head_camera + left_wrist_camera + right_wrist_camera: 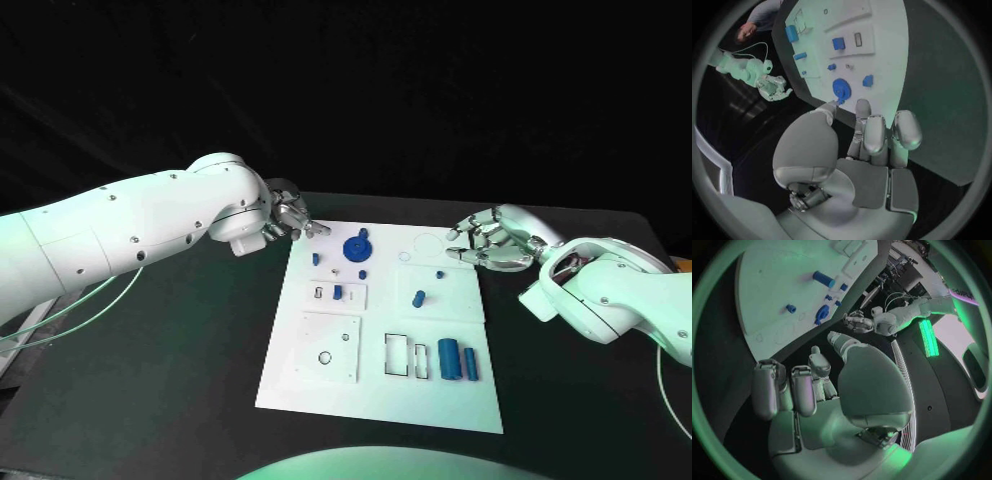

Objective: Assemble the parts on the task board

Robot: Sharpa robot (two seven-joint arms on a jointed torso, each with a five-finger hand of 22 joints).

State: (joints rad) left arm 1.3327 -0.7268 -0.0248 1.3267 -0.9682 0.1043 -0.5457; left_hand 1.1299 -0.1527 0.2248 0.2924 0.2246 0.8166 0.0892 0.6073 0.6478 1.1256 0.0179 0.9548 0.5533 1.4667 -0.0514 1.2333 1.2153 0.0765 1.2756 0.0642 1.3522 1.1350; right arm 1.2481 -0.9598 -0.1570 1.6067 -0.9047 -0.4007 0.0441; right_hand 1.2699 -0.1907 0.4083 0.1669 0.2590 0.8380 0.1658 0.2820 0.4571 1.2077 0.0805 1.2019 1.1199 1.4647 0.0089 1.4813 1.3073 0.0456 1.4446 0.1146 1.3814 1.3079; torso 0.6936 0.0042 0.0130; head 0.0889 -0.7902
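Darkness is surrounding the black table [173, 400], where the white task board [379, 395] is lying at centre frame, blue parts [358, 246] scattered across it. Each robot hand, left [287, 220] and right [492, 243], is hovering at the board's upper corners, fingers loosely curled, grasping nothing.

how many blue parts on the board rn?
8, smaller ones may be hidden: round part and small one far left, two below them, two mid-board, two cylinders near right.
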